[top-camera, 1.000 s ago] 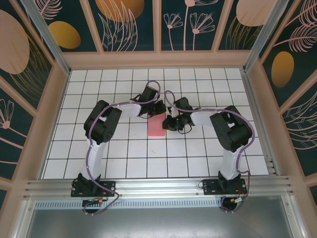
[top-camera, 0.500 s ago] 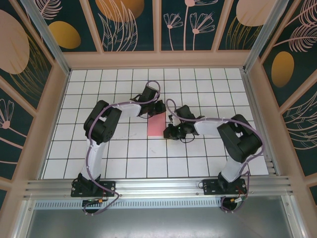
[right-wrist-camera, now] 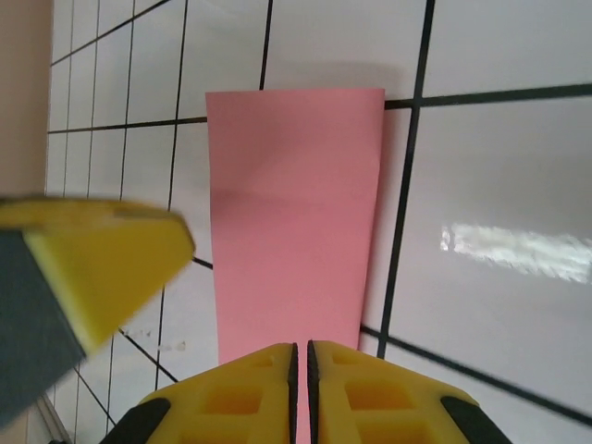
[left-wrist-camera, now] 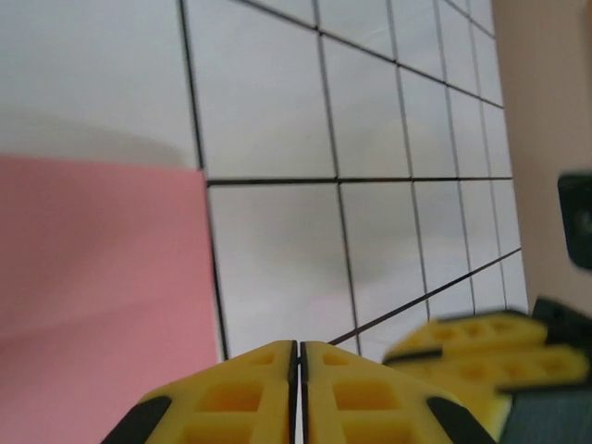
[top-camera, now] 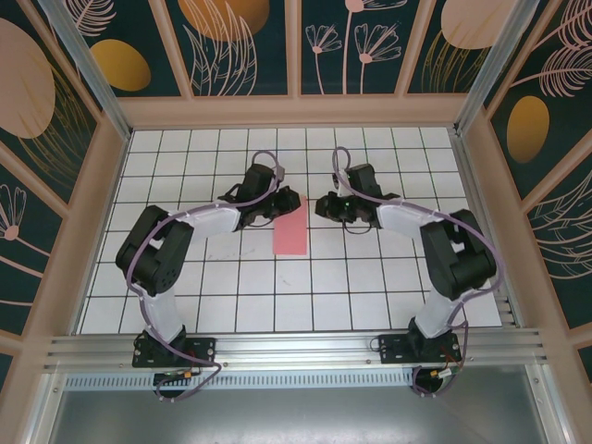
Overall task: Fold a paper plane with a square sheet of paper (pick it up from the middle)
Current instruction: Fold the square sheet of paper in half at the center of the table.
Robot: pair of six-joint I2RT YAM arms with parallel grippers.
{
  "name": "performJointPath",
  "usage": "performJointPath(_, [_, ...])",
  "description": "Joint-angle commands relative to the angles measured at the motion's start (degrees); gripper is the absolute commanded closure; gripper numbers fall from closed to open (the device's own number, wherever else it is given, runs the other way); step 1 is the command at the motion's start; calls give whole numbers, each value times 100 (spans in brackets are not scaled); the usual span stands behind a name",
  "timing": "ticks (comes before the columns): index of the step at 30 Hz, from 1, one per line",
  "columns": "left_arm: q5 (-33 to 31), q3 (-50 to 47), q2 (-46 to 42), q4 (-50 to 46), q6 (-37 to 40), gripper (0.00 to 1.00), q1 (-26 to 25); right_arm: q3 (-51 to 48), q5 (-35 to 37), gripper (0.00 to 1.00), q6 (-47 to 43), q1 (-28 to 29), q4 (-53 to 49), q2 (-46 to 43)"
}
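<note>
I'm watching the pink sheet of paper lying flat between the arms, seemingly folded in half already. The left gripper and right gripper are hovering by its far end, both pinched shut and empty. Next, I reckon, one needs opening to lift a far corner.

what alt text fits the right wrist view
A salmon-pink sheet of paper, a narrow rectangle with a faint crease across it, lies flat on a white table with black grid lines. The right gripper, its yellow fingers shut, covers the sheet's near end at the bottom of the frame. The left gripper juts in from the left, blurred.
</note>
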Motion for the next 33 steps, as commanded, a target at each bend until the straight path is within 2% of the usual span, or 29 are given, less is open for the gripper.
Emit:
performJointPath(1, [-220, -395, -53, -58, -155, 91, -66, 510, -153, 85, -165, 134, -69, 560])
performJointPath(12, [-453, -430, 294, -498, -91, 93, -201, 1351, -259, 86, -357, 282, -448, 1645])
performJointPath(33, [-921, -354, 746, -1875, 719, 93, -335, 2146, -11, 87, -334, 60, -773, 2327])
